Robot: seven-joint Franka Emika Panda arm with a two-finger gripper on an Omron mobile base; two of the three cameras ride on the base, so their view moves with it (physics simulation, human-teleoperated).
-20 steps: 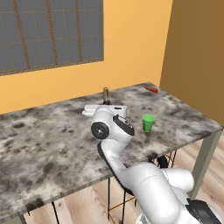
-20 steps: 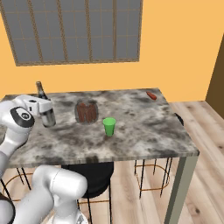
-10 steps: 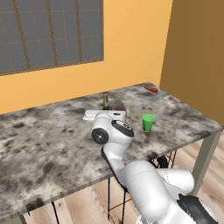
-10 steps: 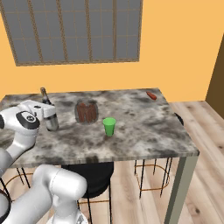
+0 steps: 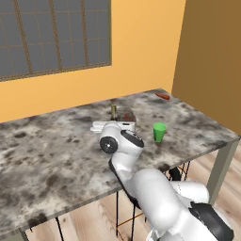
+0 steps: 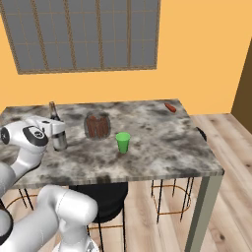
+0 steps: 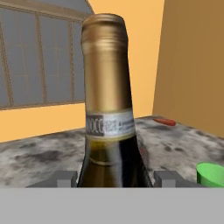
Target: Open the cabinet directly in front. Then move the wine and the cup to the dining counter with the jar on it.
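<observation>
The tall dark glass wine bottle (image 6: pixel 52 114), squat clear jar (image 6: pixel 97 126) and small green tapered cup (image 6: pixel 123 142) stand on the stone-topped dining counter (image 6: pixel 162 147). The jar stands between the bottle and the cup.

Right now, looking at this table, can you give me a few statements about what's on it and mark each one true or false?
1. The green cup stands upright on the dining counter. True.
2. The gripper is closed around the wine. True; a finger sits on either side of the bottle.
3. The jar sits to the right of the cup in the right base view. False; it sits to the left, between cup and wine.
4. The wine lies on its side. False; it is upright.
</observation>
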